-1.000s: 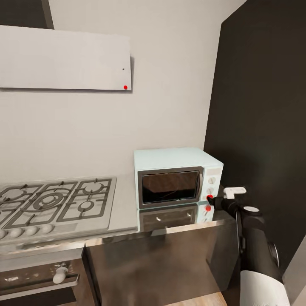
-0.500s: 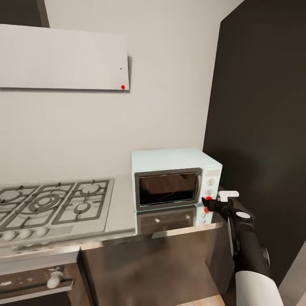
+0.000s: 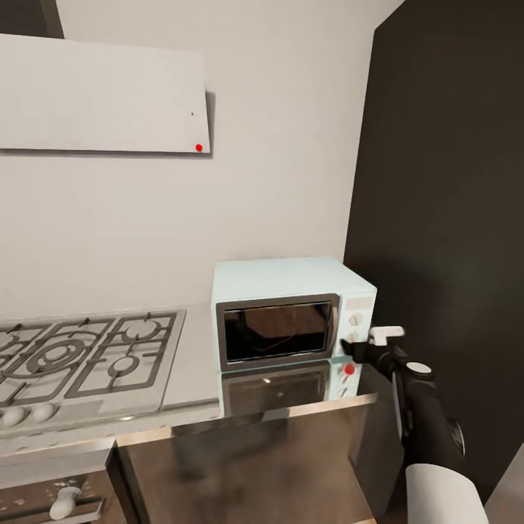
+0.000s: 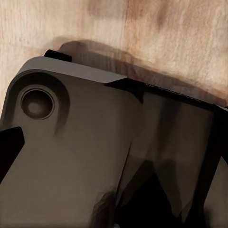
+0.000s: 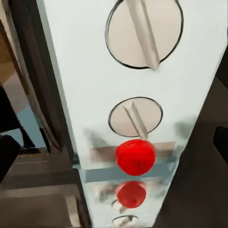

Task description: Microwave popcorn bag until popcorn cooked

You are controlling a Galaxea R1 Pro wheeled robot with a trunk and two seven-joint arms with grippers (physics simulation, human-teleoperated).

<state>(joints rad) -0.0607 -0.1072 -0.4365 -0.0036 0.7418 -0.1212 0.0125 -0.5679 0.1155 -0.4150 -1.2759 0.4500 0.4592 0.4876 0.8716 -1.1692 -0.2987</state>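
Mint boxy microwave (image 3: pixel 291 309), glossy countertop (image 3: pixel 196 364), round knobs (image 5: pixel 135 116)

Pale grey wall (image 3: pixel 276 145) bearing a white range hood (image 3: pixel 102 94); tall dark cabinet panel (image 3: pixel 444 218) alongside; steel gas hob (image 3: pixel 80 360); wood floor (image 4: pixel 156 33).

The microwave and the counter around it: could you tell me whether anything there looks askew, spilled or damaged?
Nothing stands out. The microwave sits square on the countertop with its door shut, knobs and red button intact, and no spill shows. The right gripper is at the control panel.
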